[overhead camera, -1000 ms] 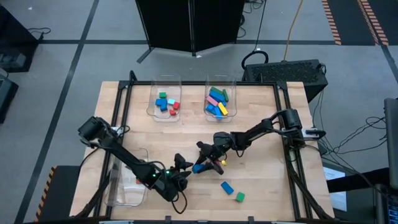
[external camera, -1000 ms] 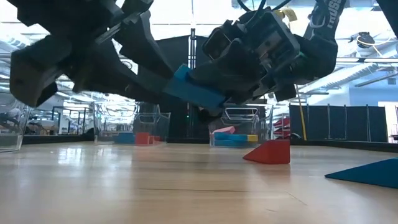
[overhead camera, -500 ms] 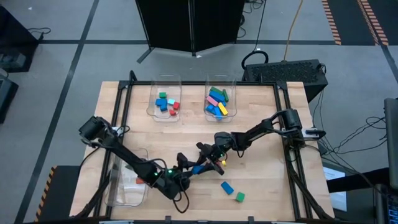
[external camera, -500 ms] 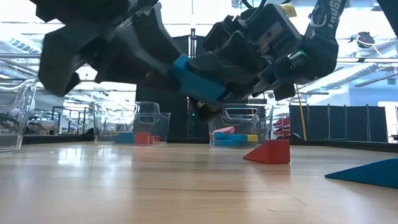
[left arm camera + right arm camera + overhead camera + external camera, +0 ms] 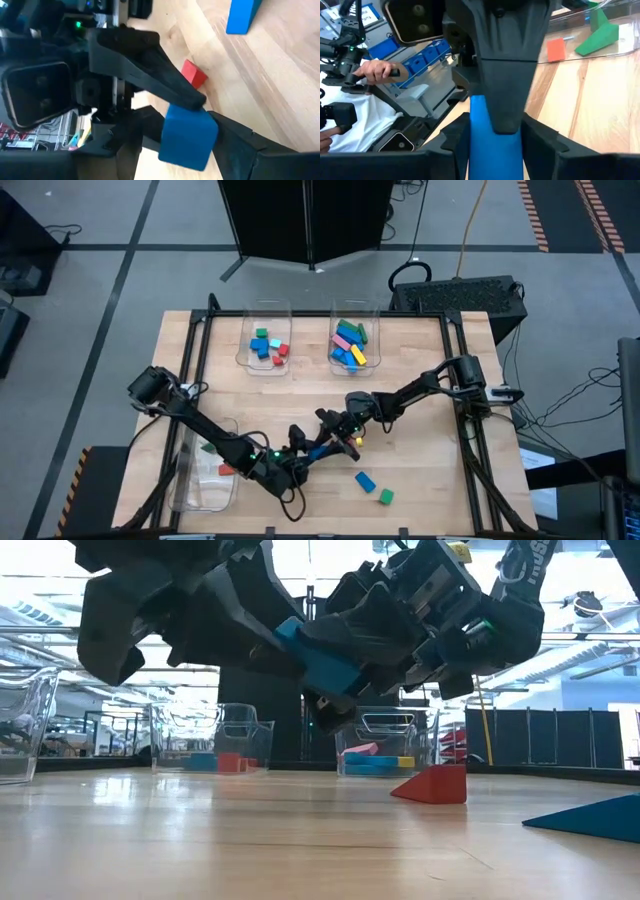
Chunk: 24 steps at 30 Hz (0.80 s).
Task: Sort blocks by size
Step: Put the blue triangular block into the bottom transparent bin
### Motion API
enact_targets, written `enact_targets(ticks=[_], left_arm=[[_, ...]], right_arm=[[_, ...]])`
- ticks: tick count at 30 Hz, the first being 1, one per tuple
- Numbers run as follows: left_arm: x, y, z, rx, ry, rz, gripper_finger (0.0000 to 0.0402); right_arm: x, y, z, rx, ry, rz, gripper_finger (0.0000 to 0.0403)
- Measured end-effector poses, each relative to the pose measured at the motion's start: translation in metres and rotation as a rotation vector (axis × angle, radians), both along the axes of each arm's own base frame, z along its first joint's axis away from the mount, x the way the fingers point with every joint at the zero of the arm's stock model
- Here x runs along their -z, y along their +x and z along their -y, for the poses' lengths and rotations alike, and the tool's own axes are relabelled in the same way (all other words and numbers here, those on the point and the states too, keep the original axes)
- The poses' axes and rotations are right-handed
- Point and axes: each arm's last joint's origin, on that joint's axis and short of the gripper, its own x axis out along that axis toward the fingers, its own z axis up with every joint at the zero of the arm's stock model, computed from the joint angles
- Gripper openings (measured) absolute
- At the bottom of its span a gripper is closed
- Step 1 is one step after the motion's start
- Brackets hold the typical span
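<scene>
Closer now, the left gripper (image 5: pixel 300 442) is meeting the right gripper (image 5: pixel 326 442), both sets of fingers closing on the blue block (image 5: pixel 318 658); right should release only once left's grip is firm.

In the high view, the blue block (image 5: pixel 318 449) showed only as a sliver where the left gripper (image 5: pixel 297 448) and the right gripper (image 5: pixel 330 442) met; which fingers pressed on it could not be told. The low view cut both arms off at the upper edge, and another blue block (image 5: pixel 590 817) at the right edge. Blocks in the far bins (image 5: pixel 263 360) were too small to size. A person's hand (image 5: pixel 377 71) was partly hidden in the right wrist view.
</scene>
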Motion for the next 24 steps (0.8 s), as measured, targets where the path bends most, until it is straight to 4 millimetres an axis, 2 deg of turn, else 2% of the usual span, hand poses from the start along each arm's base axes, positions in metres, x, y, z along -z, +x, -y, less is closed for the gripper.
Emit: enact_targets(ticks=[14,19,24], left_arm=[[-0.0012,0.0009,0.0006,0.017,0.017,0.005,0.0114],[-0.0018,0.0009,0.0009,0.009,0.004,0.014,0.0106],[-0.007,0.0022,0.0017,-0.084,-0.113,0.076,0.0104]], right_arm=[[-0.0008,0.0002,0.0001,0.0,0.015,-0.003,0.0137],[-0.0022,0.0004,0.0001,0.002,0.017,0.012,0.0151],[-0.0038,0.0011,0.0024,0.018,0.019,0.028,0.018]])
